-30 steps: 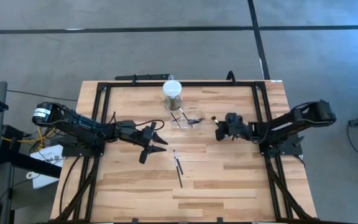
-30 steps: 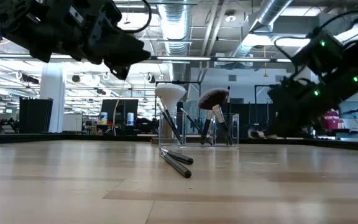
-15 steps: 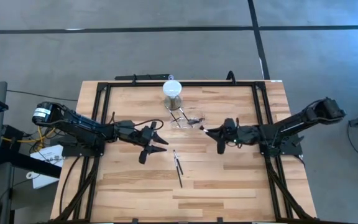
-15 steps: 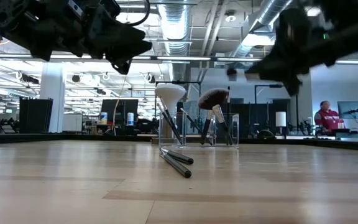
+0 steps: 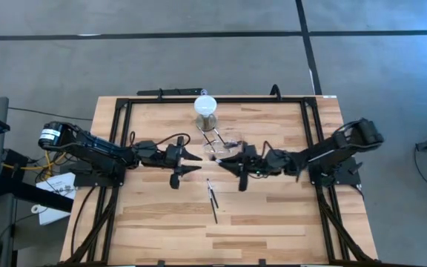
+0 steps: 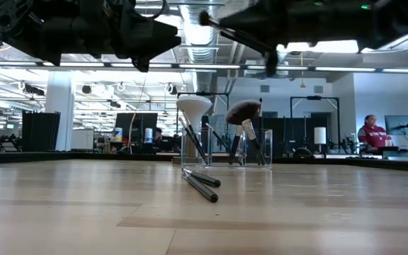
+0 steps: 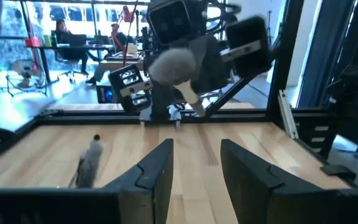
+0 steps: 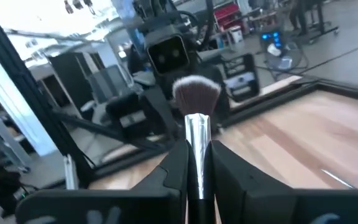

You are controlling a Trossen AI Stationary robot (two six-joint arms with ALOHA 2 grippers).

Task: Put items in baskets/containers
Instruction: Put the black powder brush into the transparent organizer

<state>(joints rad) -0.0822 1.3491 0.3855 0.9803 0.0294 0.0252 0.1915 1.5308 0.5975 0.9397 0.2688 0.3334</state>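
The clear container [image 5: 225, 141] stands on the far middle of the table and holds several brushes [image 6: 244, 117] leaning upright. Two dark brushes [image 5: 212, 199] lie flat on the wood nearer the front, also in the low view [image 6: 201, 184]. My right gripper [image 5: 236, 165] hovers just near-right of the container, shut on a brush [image 8: 197, 96]. My left gripper [image 5: 190, 162] hovers open at the container's near-left, facing the right one; its fingers [image 7: 154, 171] hold nothing. My right gripper pinches a brush between its two fingers at the silvery ferrule [image 8: 197, 146]. The brush lies along the fingers, its bristle head [image 8: 196, 93] sticking out ahead toward the left arm. The fingers come level from the table's right. The brush is lifted clear of the table.
A grey cylinder with a white round top [image 5: 206, 106] stands just beyond the container. A black frame [image 5: 121, 148] runs along the table's left, far and right sides. Bare wood [image 5: 273, 222] lies toward the near edge. A person [image 6: 370, 134] sits in the room far behind.
My right gripper has travelled from the table's right side toward the left, carrying the brush, and now hovers beside the container. My left gripper has edged slightly toward the container and stayed open. The two brushes on the table have not moved.
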